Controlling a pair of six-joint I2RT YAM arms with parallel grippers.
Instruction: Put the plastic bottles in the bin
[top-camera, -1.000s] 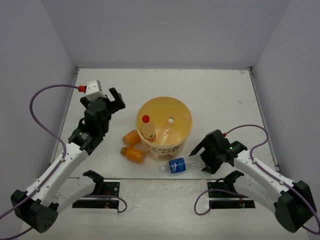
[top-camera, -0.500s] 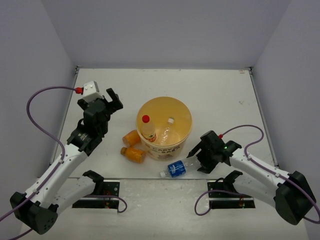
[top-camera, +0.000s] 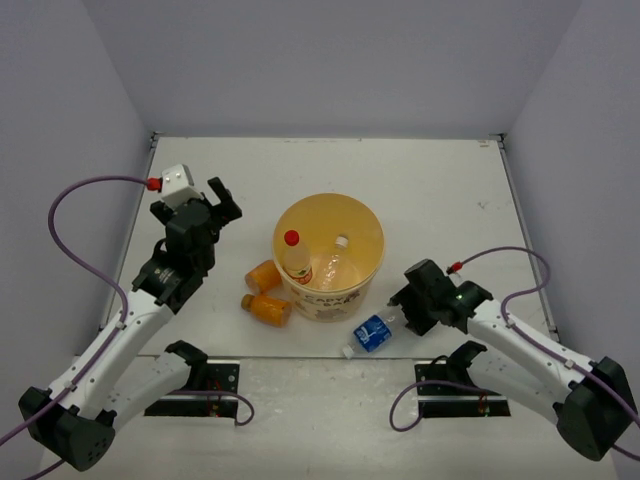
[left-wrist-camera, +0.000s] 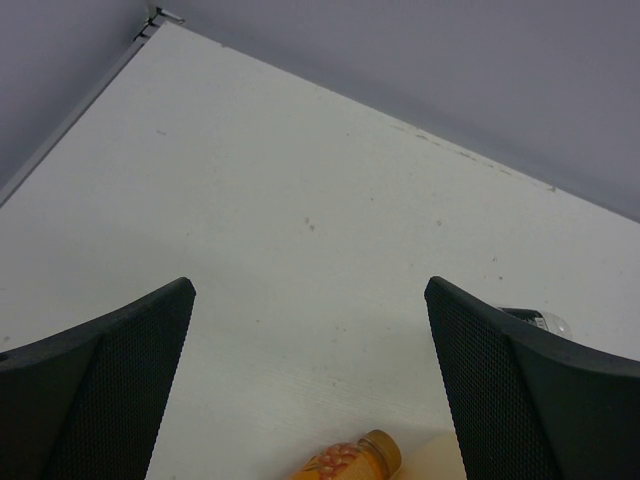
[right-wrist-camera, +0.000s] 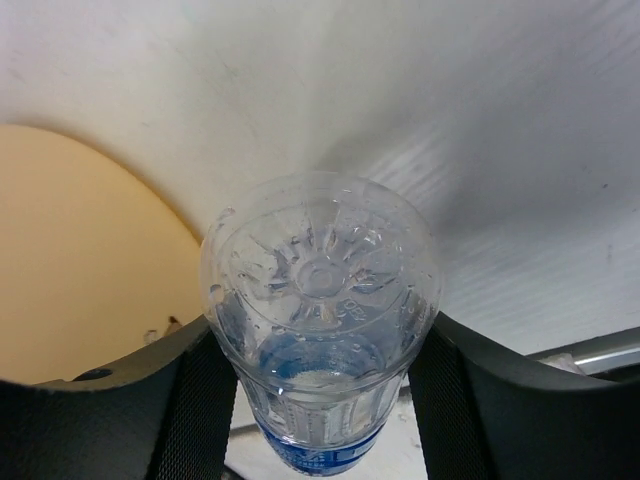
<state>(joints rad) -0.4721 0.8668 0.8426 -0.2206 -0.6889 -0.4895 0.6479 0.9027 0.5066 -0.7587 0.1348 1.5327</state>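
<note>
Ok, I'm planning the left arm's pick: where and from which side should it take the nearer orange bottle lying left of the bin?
Grip the nearer orange bottle across mid-body, the left tool coming straight down. It lies on its side, cap pointing left, with the bin and the other orange bottle close by, so the top is likely the freest approach.

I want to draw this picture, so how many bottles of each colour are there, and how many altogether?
Orange bottles: 2
Clear bottle with red cap: 1
Clear bottle with blue label: 1
Clear plain bottle: 1
Total: 5 bottles
</note>
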